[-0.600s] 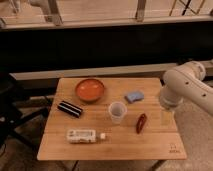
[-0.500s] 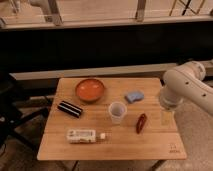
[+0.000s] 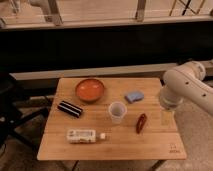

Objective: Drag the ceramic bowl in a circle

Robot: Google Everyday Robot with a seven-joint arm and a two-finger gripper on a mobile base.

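Note:
The ceramic bowl (image 3: 90, 90), round, shallow and orange-red, sits on the wooden table (image 3: 115, 147) at the back left. My white arm (image 3: 186, 89) reaches in from the right. The gripper (image 3: 167, 118) hangs below it over the table's right edge, far to the right of the bowl and well apart from it. It stands open, with nothing in it.
A small translucent cup (image 3: 116, 112) stands mid-table. A blue sponge (image 3: 134, 96) lies behind it on the right and a red-brown item (image 3: 141, 123) in front on the right. A black bar (image 3: 70, 108) and a white bottle (image 3: 83, 135) lie on the left. Dark chair (image 3: 10, 107) at far left.

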